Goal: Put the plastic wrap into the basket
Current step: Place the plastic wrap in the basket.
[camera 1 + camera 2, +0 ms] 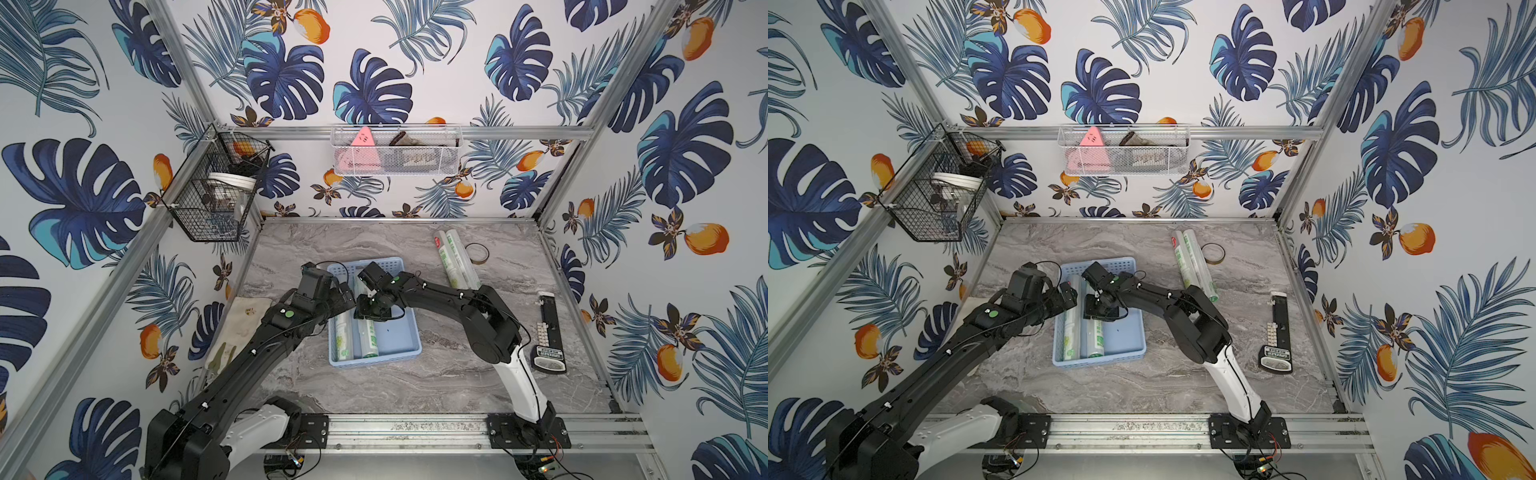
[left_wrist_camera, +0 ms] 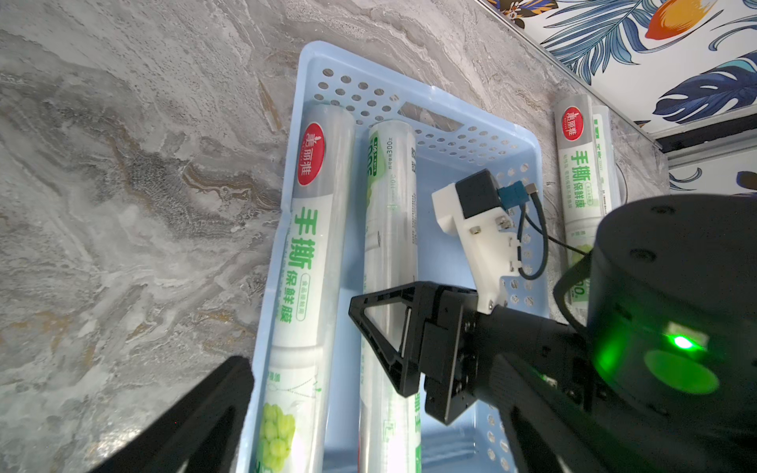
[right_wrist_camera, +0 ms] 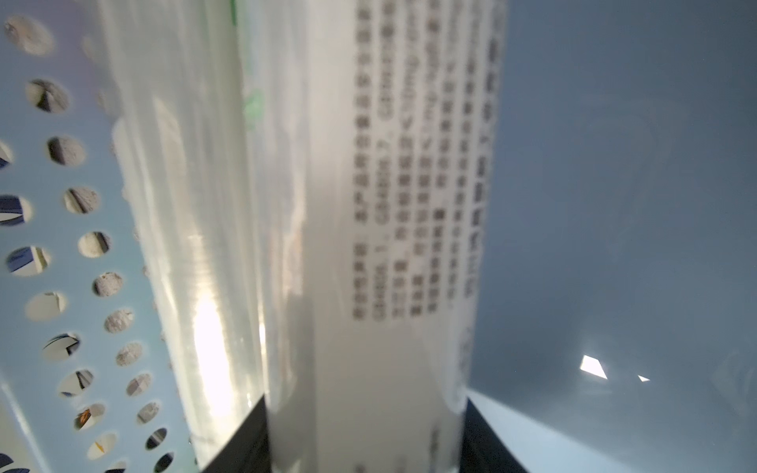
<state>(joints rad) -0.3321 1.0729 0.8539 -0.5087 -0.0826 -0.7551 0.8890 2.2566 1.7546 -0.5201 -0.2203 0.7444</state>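
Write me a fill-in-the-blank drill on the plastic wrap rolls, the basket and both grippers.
The basket contains ___ plastic wrap rolls.
The right gripper is ___ on a roll in the basket.
The fingers of the left gripper stand ___.
Beside the tape ring lie ___ outside rolls.
Missing words: two; shut; open; two.

This is a robot test cell in a lab, dressed to look homely. An aluminium frame (image 1: 519, 132) boxes in a marble-look worktop (image 1: 436, 374), and the walls are panels of tropical leaf wallpaper (image 1: 415, 62). The left arm (image 1: 257, 345) and right arm (image 1: 469, 307) are bolted to a metal rail (image 1: 415, 432) along the worktop's near edge, with bare wiring (image 1: 536, 453) below. A black wire basket (image 1: 208, 208) and a white mesh basket (image 1: 395, 158) hang from the frame. The plastic wrap (image 1: 455, 257) and blue basket (image 1: 374, 360) are household goods.
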